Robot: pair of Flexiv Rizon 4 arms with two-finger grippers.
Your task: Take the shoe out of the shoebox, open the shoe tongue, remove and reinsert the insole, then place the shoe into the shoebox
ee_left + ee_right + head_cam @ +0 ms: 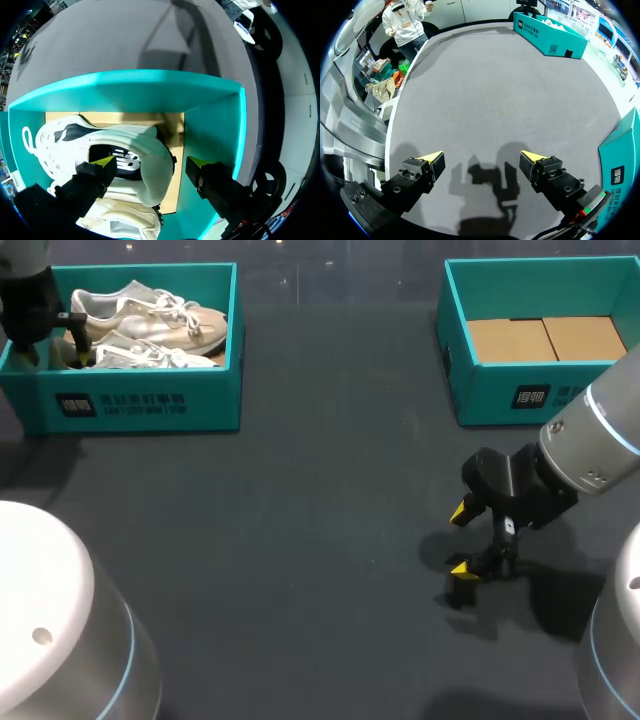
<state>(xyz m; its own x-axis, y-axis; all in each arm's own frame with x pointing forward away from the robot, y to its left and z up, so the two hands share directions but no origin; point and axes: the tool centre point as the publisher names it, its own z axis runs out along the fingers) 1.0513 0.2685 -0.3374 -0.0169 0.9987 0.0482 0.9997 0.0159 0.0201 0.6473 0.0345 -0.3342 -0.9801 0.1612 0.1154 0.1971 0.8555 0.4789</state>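
Two white lace-up shoes lie in the teal shoebox [150, 400] at the table's far left, one [150, 310] behind the other [150, 352]. My left gripper [78, 340] is down inside that box at its left end. In the left wrist view the gripper [150, 165] is open and straddles the heel of one white shoe [145, 145]. One fingertip [104, 161] is over the shoe's opening and the other [197, 163] is between the heel and the box wall [215, 130]. The second shoe [125, 220] lies under the gripper. My right gripper [462, 540] hangs open over bare table.
A second teal box [480, 390] with a cardboard floor stands at the far right, holding no shoe; its corner [622, 155] shows beside my right gripper [482, 162]. The dark table [300, 540] stretches between the two boxes.
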